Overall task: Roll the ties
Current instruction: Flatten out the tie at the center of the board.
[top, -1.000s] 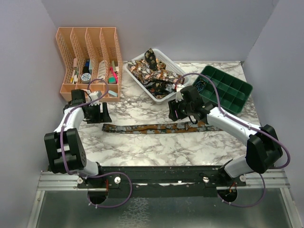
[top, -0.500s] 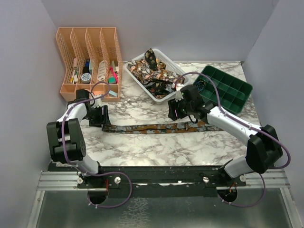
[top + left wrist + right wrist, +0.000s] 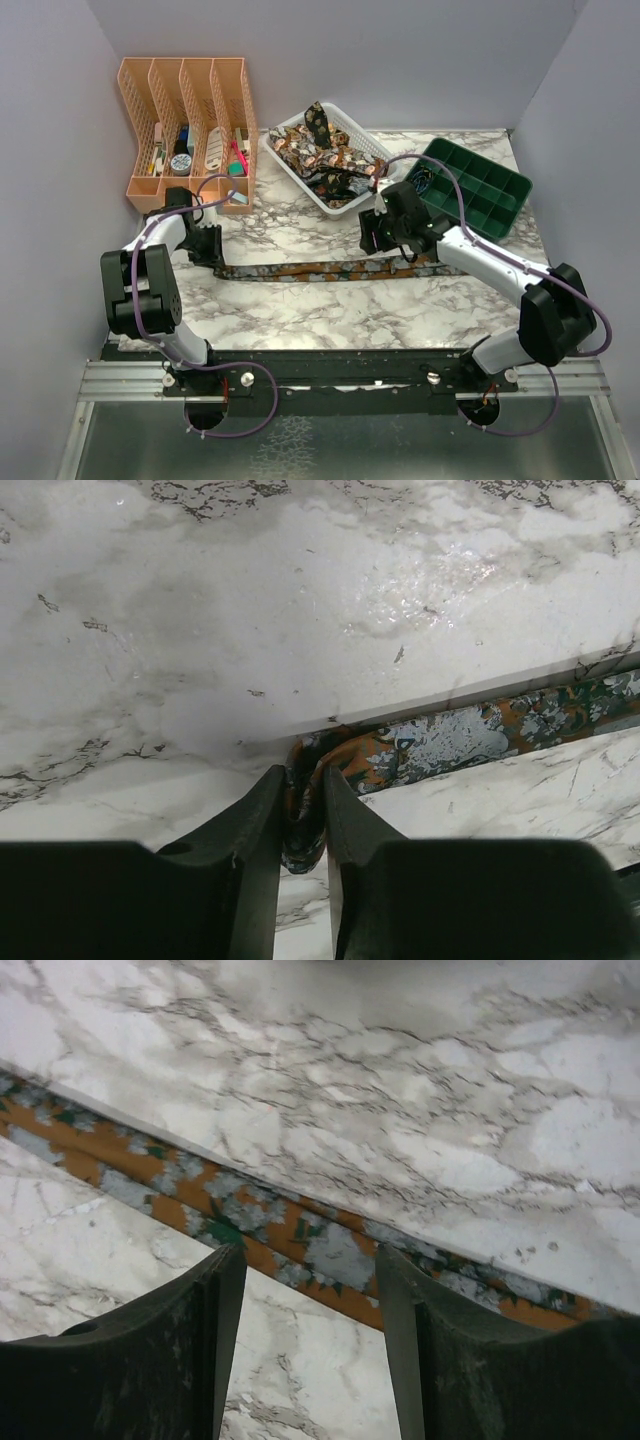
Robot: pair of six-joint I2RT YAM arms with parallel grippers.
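The tie (image 3: 320,268) is laid flat across the table (image 3: 330,308). Its left end is pinched in the left claw (image 3: 305,785), and the right claw (image 3: 310,1253) is held open above it. Such a shallow pinch may be lost once rolling is begun.

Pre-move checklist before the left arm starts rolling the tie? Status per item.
1. Left gripper shut on the tie end: ok.
2. Fabric sits between both fingers, not caught by one only: ok, though the end is bunched.
3. Right gripper open, a finger on each side of the tie: no, it is held above the tie.
4. Tie lies straight and flat on the table between the grippers: ok.
5. Right fingers pressing the tie down: no.
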